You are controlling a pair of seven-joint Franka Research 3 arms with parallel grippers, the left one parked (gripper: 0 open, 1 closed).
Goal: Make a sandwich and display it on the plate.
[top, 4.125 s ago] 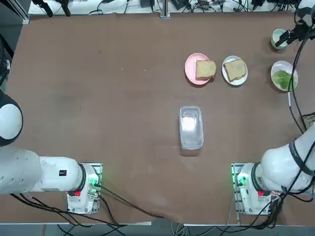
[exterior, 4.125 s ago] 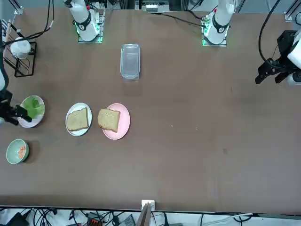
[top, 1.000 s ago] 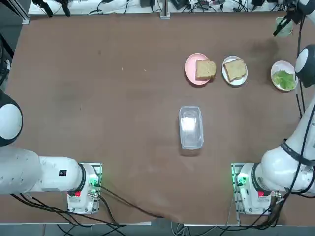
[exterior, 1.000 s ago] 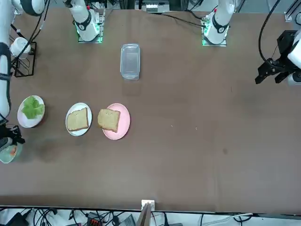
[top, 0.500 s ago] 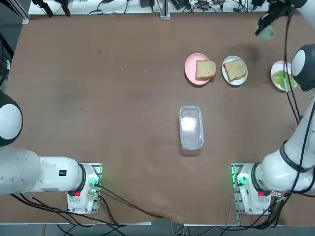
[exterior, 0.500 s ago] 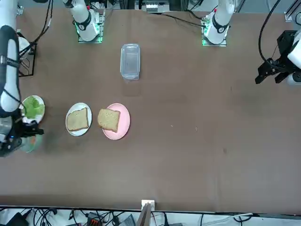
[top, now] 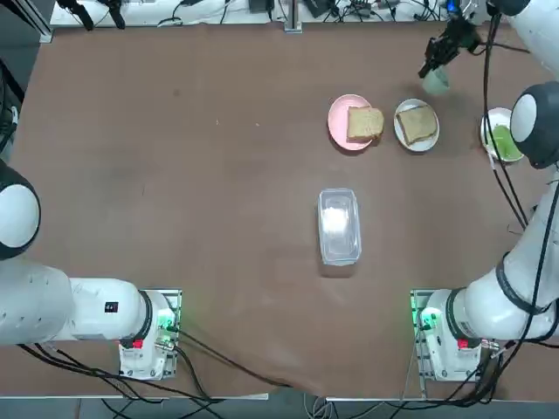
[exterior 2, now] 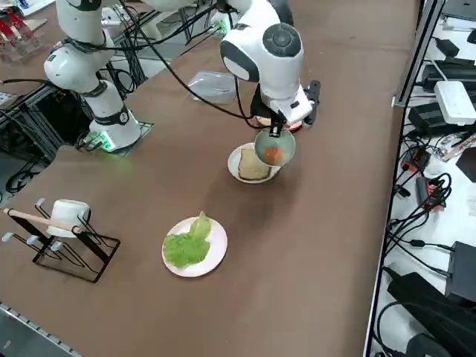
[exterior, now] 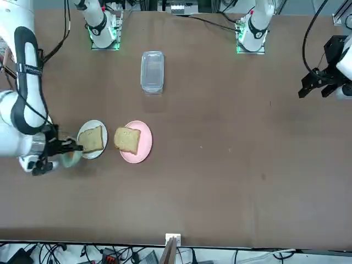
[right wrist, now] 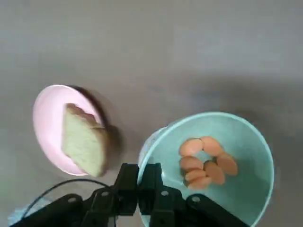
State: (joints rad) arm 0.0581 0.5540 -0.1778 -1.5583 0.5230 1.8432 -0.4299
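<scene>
A: Right wrist view, item one: my right gripper (right wrist: 142, 182) pinches the rim of a mint bowl (right wrist: 208, 165) of orange slices, aloft.

B: Sandwich?

A: Unassembled; bread slice (top: 418, 123) on white plate (top: 401, 131). I fear a tilted bowl spilling slices.

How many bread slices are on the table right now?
2: one bread slice on the white plate, the other bread slice on the pink plate beside it.
</scene>
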